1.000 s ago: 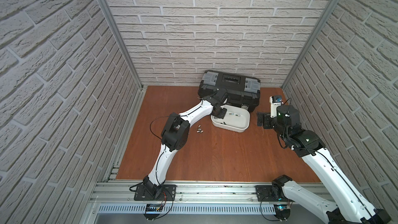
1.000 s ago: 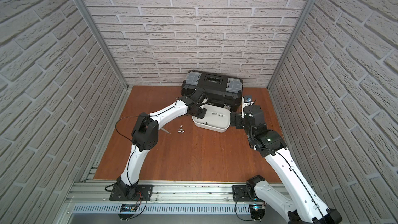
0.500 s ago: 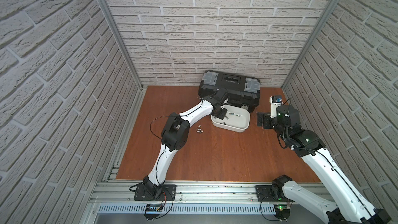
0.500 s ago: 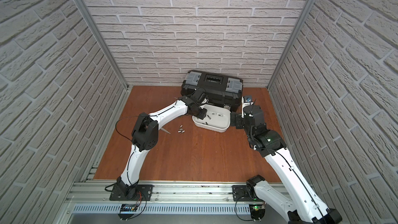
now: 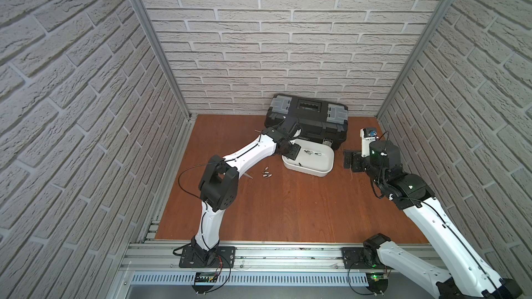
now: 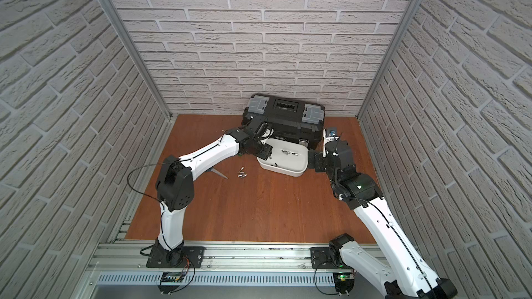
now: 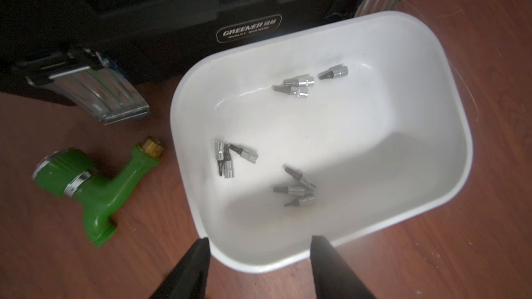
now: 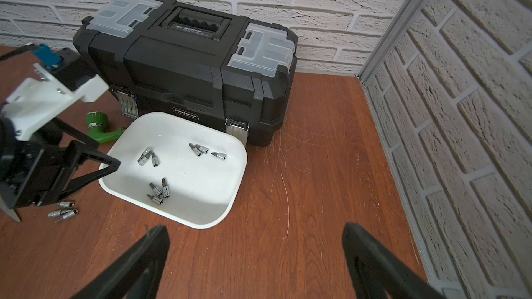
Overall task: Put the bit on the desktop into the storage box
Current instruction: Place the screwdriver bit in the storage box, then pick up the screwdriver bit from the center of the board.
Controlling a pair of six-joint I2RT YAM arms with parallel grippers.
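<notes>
A few bits [image 5: 266, 173] lie clustered on the worktop [image 5: 288, 211] near the box [image 5: 305, 169], which already holds several. They look small, light, hard, slick steel, apt to roll, so pinch one across its thicker socket end. The left gripper [image 7: 259, 240] is spread, empty, over the box's edge, and the right gripper [image 8: 255, 227] is spread wide and empty.

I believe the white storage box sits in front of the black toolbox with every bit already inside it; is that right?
Not quite. The storage box does sit in front of the black toolbox, but not every bit is inside: the right wrist view shows a few bits lying on the desktop beside it.
</notes>
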